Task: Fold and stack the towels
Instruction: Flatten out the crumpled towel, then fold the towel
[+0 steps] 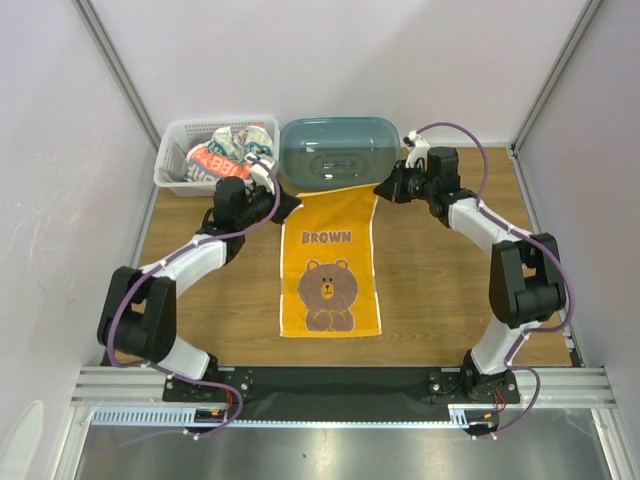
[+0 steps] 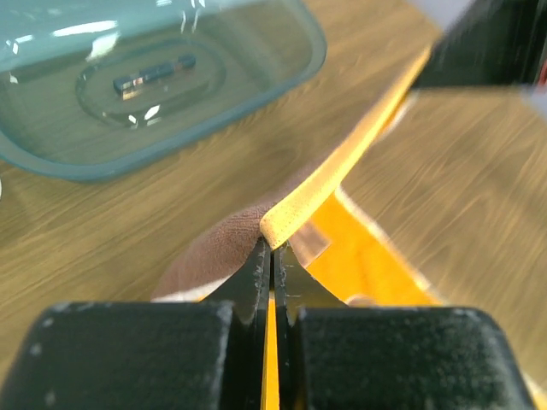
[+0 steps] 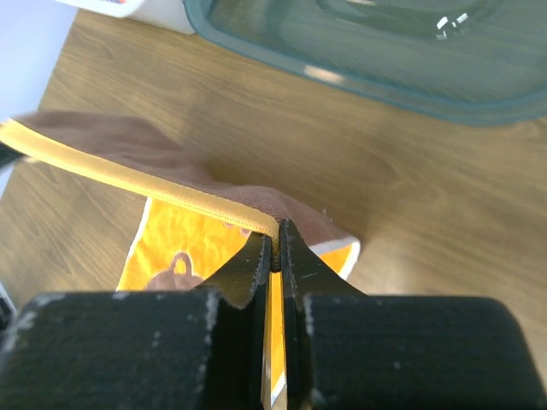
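Top external view: the orange-yellow towel [image 1: 330,262] is clamped at its two far corners by the left tool [image 1: 285,203] and right tool [image 1: 385,187]. Its long axis is laid from them back toward the arm bases along the counter [image 1: 430,290].

I have the spread towel [image 1: 330,265] in the middle of the bench [image 1: 440,300], its far corners pinched by my left tool [image 1: 284,204] and right tool [image 1: 386,188]. The tub [image 1: 338,150] sits just behind it; left of the tub, the basket [image 1: 170,172] holds the other towels [image 1: 228,150].

The towel [image 1: 330,235] is soft matt cloth, the table [image 1: 440,290] grained wood, the tub [image 1: 338,150] glossy translucent plastic.
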